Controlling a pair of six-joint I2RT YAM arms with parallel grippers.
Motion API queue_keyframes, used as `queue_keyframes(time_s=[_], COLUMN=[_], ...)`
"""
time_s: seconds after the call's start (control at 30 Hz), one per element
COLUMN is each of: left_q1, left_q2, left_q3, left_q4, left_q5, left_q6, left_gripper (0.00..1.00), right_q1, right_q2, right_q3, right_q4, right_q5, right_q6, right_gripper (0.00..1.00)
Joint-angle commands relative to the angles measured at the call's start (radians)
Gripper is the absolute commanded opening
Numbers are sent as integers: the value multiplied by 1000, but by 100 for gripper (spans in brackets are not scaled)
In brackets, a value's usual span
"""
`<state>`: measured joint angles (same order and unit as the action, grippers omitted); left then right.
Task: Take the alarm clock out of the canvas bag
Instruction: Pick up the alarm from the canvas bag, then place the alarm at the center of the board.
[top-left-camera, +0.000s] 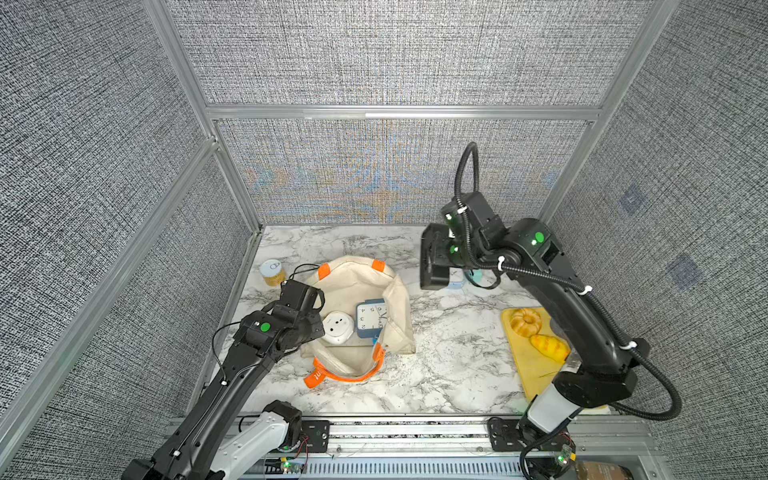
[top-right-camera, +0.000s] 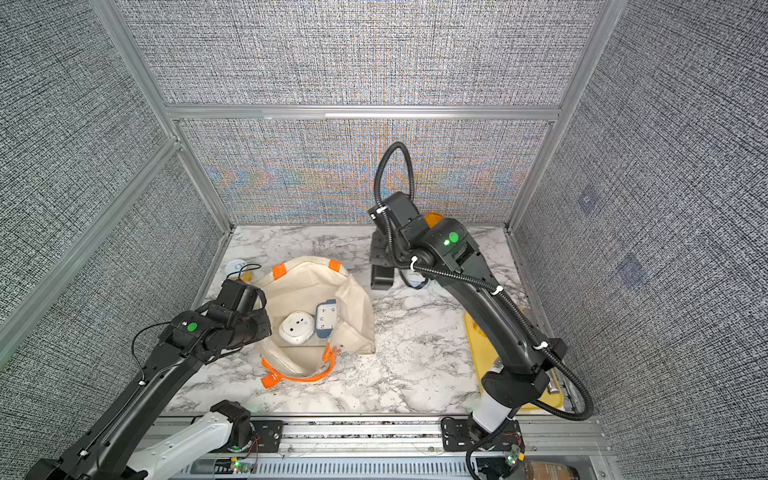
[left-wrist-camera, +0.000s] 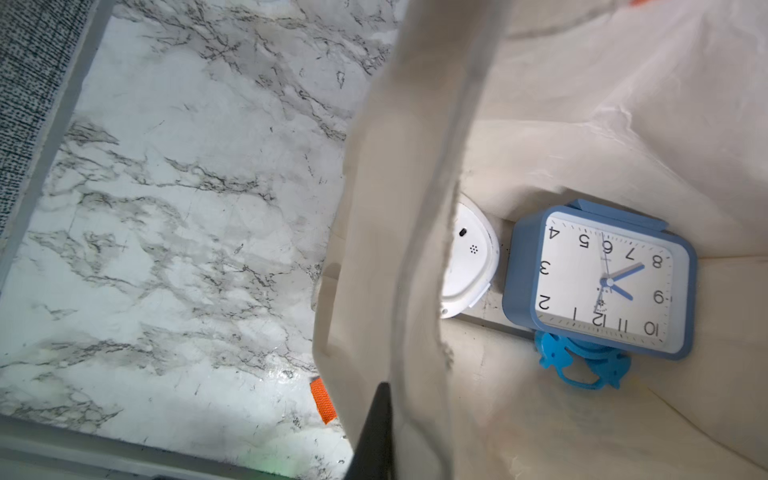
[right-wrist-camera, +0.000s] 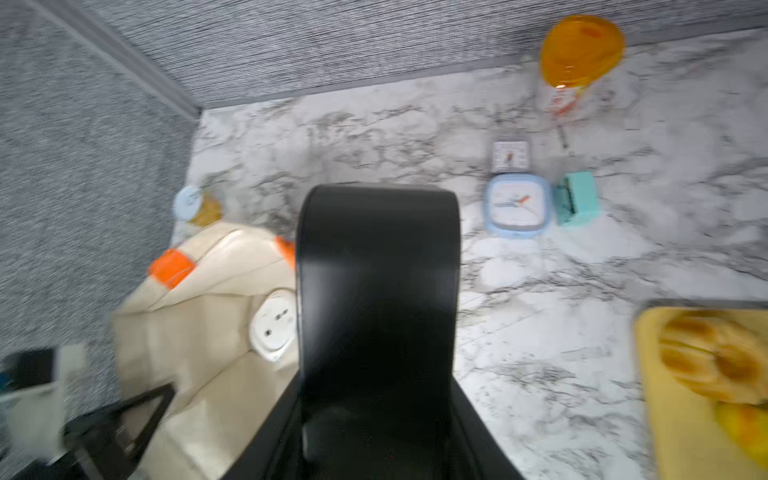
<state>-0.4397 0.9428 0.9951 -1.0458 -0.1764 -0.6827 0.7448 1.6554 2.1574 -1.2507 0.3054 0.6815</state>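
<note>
The cream canvas bag with orange handles stands open at the table's left in both top views. On its floor lie a blue-framed alarm clock, face up, and a white rounded device beside it. My left gripper is shut on the bag's near-left rim, with fabric draped over it. High above the table, right of the bag, my right gripper is shut on a black round-cornered block.
A yellow-labelled can stands behind the bag. Under the right arm sit a light-blue clock, a small white clock, a teal box and an orange-lidded jar. A yellow board with pastries lies at the right.
</note>
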Motion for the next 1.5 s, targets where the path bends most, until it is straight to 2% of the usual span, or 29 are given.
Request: queue_keyframes(time_s=[0.0,0.17,0.33,0.6,1.23,1.47], left_q1=[1,1,1,1,1,2], left_q2=[-3,2,15,57,48,38], left_q3=[-8,-37,-54,-59,-84,-82], left_q4=[52,84,113,157,220,214], left_q5=[28,70,90,97,106,101], left_q6=[39,36,26,50,84,100], left_gripper=[0,0,0,0,0,0], right_q1=[-78,-174,-227,-271,-297,-298], right_q2=[-7,68,200,424,619,647], right_q3=[-96,-185,-203,-121,-16,7], right_q4=[137,249,323,333,369,367], right_q5=[-42,-107,-154,-164,-134,-110], right_q6=[-82,-132,-142,-164,-224,-238], right_gripper=[39,39,39,39,39,47])
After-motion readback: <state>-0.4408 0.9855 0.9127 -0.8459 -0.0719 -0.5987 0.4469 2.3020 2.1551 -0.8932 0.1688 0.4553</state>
